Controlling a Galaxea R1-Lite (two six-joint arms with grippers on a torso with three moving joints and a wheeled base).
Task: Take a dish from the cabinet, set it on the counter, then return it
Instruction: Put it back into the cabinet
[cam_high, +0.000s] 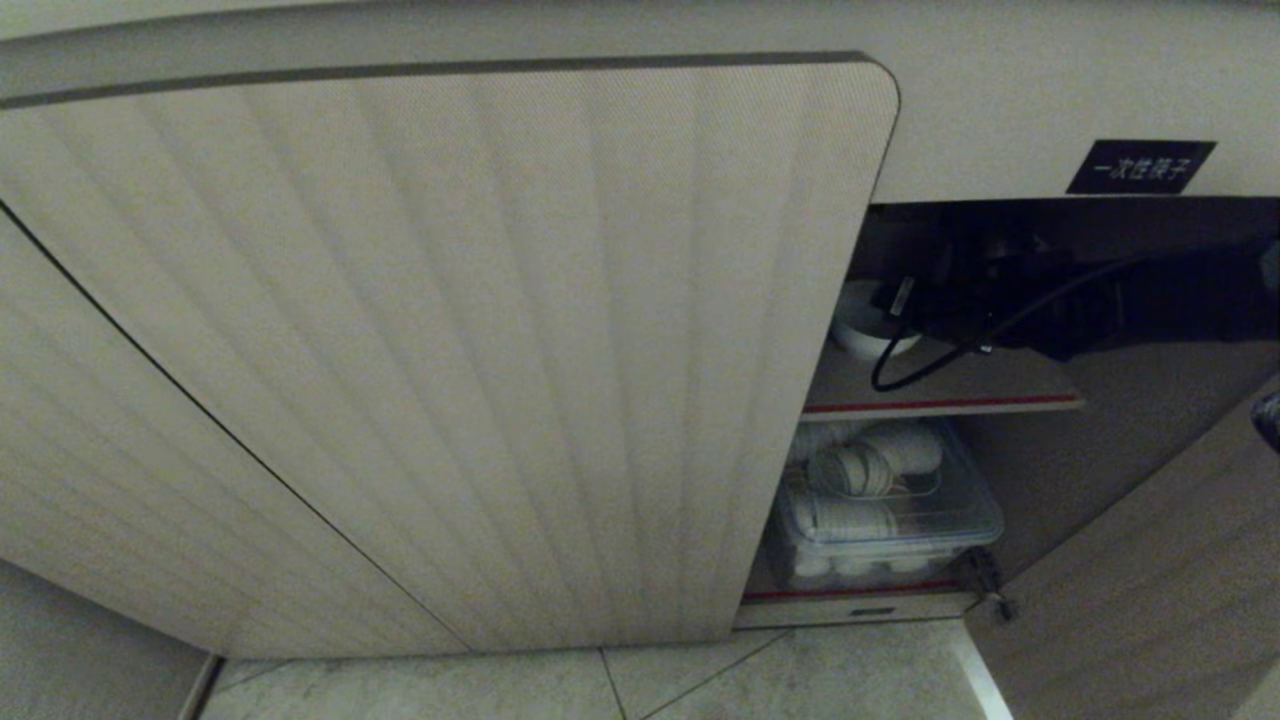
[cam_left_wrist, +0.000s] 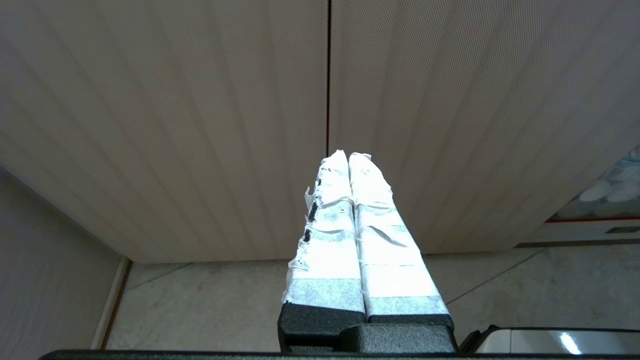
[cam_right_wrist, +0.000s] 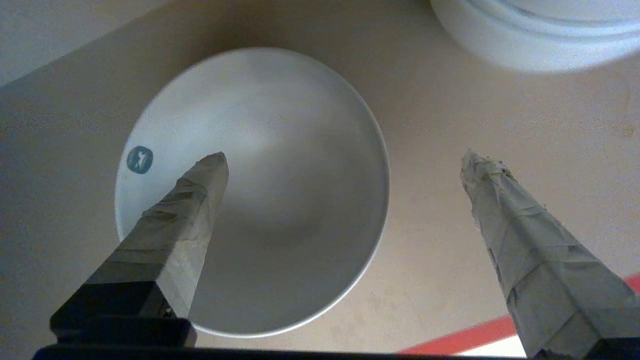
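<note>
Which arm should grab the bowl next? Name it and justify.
Right. Its right gripper is inside the cabinet, open, straddling the bowl's rim; the left gripper faces a closed door.

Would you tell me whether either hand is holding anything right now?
Nothing is held: the right hand is open over the bowl; the left hand is shut, empty.

White-taped pincer fingers (cam_right_wrist: 525, 235), black bases

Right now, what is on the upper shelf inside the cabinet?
A white bowl stands on the shelf, with the open right tool over it. Beside it is part of another white vessel. The arm and door hide the rest.
</note>
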